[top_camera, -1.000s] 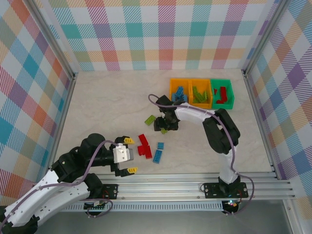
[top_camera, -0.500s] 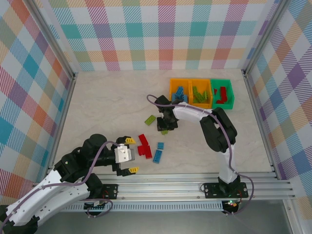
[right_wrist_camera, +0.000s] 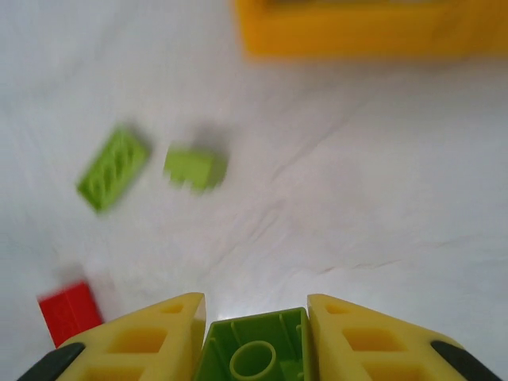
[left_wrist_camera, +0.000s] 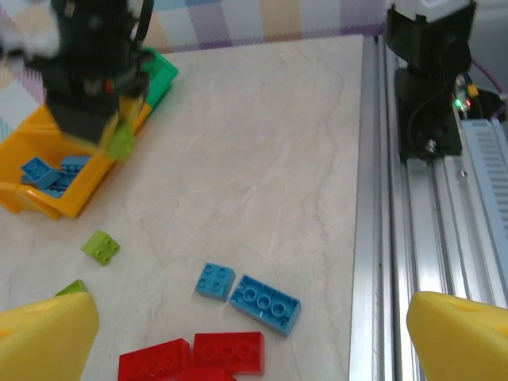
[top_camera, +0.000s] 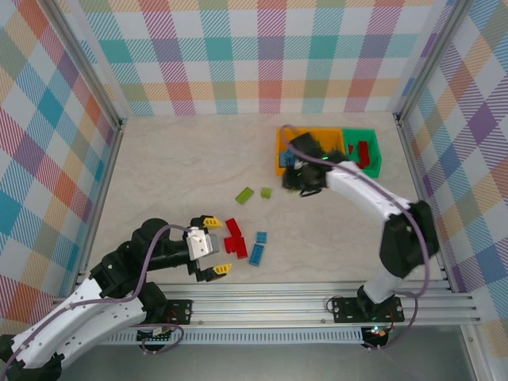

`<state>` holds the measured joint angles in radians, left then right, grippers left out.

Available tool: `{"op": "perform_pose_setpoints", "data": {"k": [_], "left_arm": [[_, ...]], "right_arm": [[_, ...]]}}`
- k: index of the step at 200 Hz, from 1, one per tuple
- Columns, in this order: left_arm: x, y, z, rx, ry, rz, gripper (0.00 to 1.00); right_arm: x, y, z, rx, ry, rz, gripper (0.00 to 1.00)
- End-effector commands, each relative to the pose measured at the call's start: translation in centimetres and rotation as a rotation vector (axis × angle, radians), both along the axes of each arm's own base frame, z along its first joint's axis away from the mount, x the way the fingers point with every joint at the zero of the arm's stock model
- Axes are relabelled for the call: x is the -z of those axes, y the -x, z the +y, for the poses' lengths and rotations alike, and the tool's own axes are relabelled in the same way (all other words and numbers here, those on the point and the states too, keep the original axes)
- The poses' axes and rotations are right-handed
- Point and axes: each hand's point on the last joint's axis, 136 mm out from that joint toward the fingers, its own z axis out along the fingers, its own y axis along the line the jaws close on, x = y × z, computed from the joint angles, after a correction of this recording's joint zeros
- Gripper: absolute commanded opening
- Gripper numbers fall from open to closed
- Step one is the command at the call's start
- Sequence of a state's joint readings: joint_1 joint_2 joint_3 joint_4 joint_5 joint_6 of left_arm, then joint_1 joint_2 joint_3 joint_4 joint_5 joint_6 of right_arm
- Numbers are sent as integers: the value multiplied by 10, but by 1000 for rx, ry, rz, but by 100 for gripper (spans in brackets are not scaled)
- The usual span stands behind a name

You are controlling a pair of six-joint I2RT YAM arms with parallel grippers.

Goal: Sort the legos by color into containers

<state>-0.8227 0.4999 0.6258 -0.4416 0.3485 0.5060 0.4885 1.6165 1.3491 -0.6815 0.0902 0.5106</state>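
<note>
**Clerk:** Entry one, right jaws?

**Arm:** Right gripper (top_camera: 305,181): clenched on one lime brick (right_wrist_camera: 254,349), a finger on either side, hollow underside toward my wrist camera. The frame edge cuts off the brick's lower part, so its long axis: cannot tell.

**Clerk:** Position?

**Arm:** Above the desk (top_camera: 175,159), just beside the near wall of the left orange bin (top_camera: 279,147), the one stocked with blue.

**Clerk:** Destination?

**Arm:** By my judgement, the middle orange bin (top_camera: 327,130), which holds the lime stock. From my jaws it lies farther from the bases and toward my right. The green bin (top_camera: 378,155), stocked with red, sits beyond it on the same side. The coming move calls for a short carry that way, over the near rim, before letting go.

**Clerk:** Entry two, left jaws?

**Arm:** Left gripper (top_camera: 213,248): released, fingers spread wide, nothing between them. It hovers near the red bricks (top_camera: 234,238) and the blue bricks (left_wrist_camera: 264,302), well apart from the bins.

**Clerk:** Loose lime stock?

**Arm:** Two pieces on the desk: a longer lime piece (top_camera: 244,194) lying slantwise, and a small lime piece (top_camera: 266,192) just beside it, the small one nearer my right jaws.

**Clerk:** Which arm serves the bins?

**Arm:** The right, being the nearer
</note>
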Motion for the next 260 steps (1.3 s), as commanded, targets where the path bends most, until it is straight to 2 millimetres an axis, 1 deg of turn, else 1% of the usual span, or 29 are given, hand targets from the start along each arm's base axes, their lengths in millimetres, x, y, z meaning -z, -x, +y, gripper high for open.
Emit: {"op": "perform_pose_setpoints", "data": {"k": [1, 11, 22, 33, 49, 59, 67, 68, 72, 79, 80, 85, 95, 109, 122, 128, 135, 151, 154, 164, 170, 172, 182, 191, 201, 212, 229, 245, 260], "left_arm": [[-20, -14, -4, -86, 114, 23, 100], [-22, -20, -3, -126, 128, 43, 100], [-25, -27, -2, -181, 152, 77, 100], [-30, -37, 1, -262, 191, 146, 100], [-35, -48, 3, -357, 235, 237, 100], [-35, -56, 4, -422, 262, 296, 100], [-32, -63, 6, -486, 281, 352, 100], [-32, -64, 7, -495, 283, 359, 100], [-29, -68, 8, -529, 288, 385, 100], [-25, -73, 10, -579, 288, 425, 99], [-24, -74, 10, -586, 287, 430, 98], [-21, -77, 12, -620, 281, 452, 96], [-11, -83, 16, -689, 259, 496, 93], [1, -89, 24, -792, 224, 542, 92], [13, -96, 36, -906, 219, 579, 93], [19, -99, 42, -966, 221, 594, 92], [25, -102, 50, -1039, 239, 619, 88], [40, -109, 57, -1136, 275, 682, 84], [44, -110, 57, -1154, 284, 698, 83], [57, -113, 59, -1204, 302, 750, 82], [65, -114, 59, -1225, 304, 781, 82], [68, -114, 59, -1234, 302, 792, 81], [81, -118, 59, -1265, 287, 830, 80], [91, -121, 59, -1286, 268, 856, 79], [103, -126, 57, -1304, 246, 891, 78], [115, -133, 48, -1290, 229, 947, 77], [135, -143, 34, -1283, 189, 1047, 76], [152, -152, 24, -1317, 130, 1097, 73], [170, -156, 16, -1343, 87, 1148, 72]], "right_arm": [[-14, -42, -68, 205, 10, -102, 27], [-18, -62, -89, 256, 12, -128, 27], [-16, -83, -102, 283, 2, -122, 27], [-13, -103, -103, 276, -37, -100, 27], [-8, -132, -107, 292, -35, -83, 28], [-7, -148, -108, 296, -35, -84, 32], [-7, -162, -110, 306, -30, -97, 41], [-4, -162, -112, 309, -28, -91, 42], [-8, -169, -113, 312, -29, -102, 44], [-5, -175, -114, 311, -26, -94, 48], [-9, -178, -113, 310, -28, -103, 48], [-10, -181, -115, 313, -19, -103, 51], [-11, -185, -118, 316, -4, -95, 59], [-17, -185, -118, 300, 8, -91, 68], [-22, -179, -117, 285, 9, -83, 70], [-25, -173, -115, 267, -2, -75, 70], [-29, -165, -109, 238, -28, -62, 70], [-42, -133, -86, 153, -151, -14, 70], [-44, -126, -80, 134, -180, -3, 70], [-58, -98, -60, 67, -277, -3, 71], [-61, -81, -50, 36, -318, 4, 71], [-67, -75, -47, 27, -331, -6, 71], [-69, -45, -30, -27, -370, 1, 71], [-76, -15, -14, -93, -383, 4, 72], [-74, 19, 2, -159, -373, 41, 73], [-69, 55, 20, -245, -367, 97, 74], [-55, 102, 41, -332, -361, 200, 74], [-42, 133, 52, -365, -343, 270, 74], [-34, 148, 56, -374, -325, 292, 74]]}}
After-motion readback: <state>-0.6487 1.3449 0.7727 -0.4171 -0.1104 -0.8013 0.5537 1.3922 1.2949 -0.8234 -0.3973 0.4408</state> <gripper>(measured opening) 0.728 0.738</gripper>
